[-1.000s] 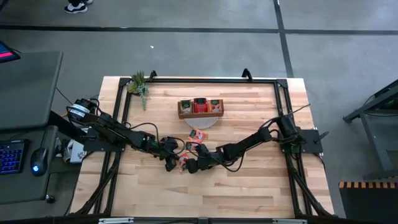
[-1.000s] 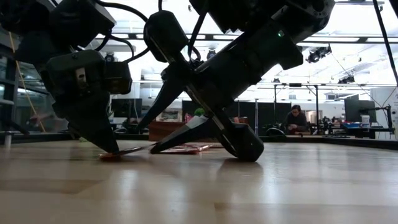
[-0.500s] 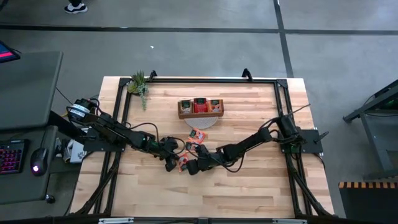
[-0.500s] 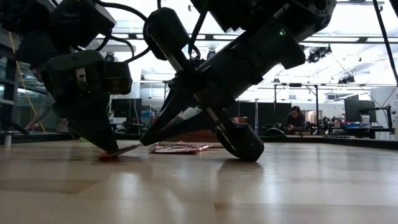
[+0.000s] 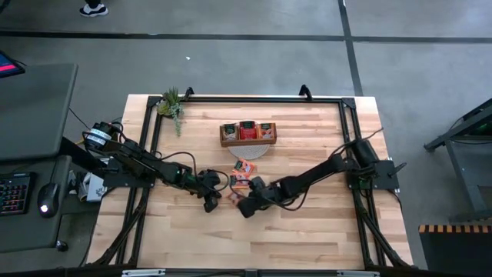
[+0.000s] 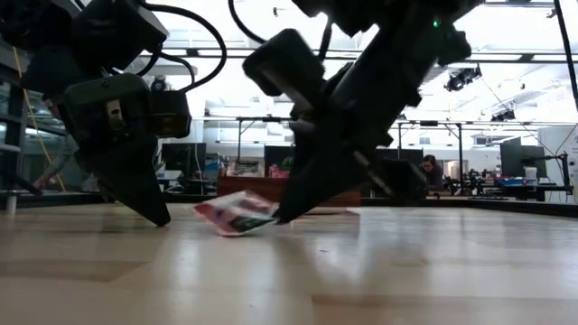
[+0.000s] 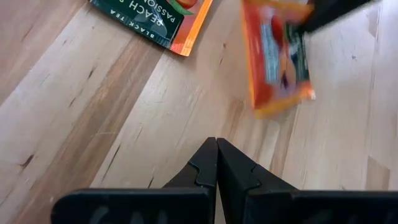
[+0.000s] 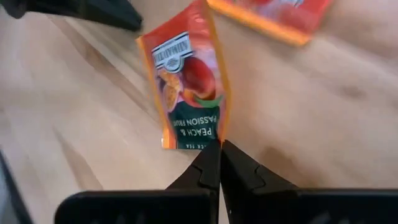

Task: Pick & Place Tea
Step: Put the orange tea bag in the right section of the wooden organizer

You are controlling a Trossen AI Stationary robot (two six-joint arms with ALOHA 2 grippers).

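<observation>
My right gripper (image 8: 219,152) is shut on an orange tea sachet (image 8: 186,81), which also shows in the low view as the sachet (image 6: 237,214) and in the left wrist view as the sachet (image 7: 277,59). My left gripper (image 7: 216,149) is shut a little to the sachet's left, with its tip (image 6: 163,219) low at the table. Whether it touches the wood I cannot tell. Two more sachets (image 5: 244,165) lie flat on the table toward the far side. The wooden tray (image 5: 247,141) holds further sachets. My right gripper pinches a corner of the sachet's dark-green printed end (image 8: 211,134) between its two fingertips (image 6: 282,213). The fingers slant down from the table's right. The sachet sticks out tilted beyond them, its far end low over the wood.
A white disc (image 5: 247,151) lies in front of the tray. A small potted plant (image 5: 171,104) stands at the far left corner. A black frame (image 5: 154,131) runs round the tabletop. The near half of the table is bare wood (image 5: 254,238).
My right gripper has shut on the sachet, then risen and rolled a little, shifting toward the table's right. The sachet, which lay flat with one edge under my left gripper's tip, has come away from it and is now raised and tilted.
</observation>
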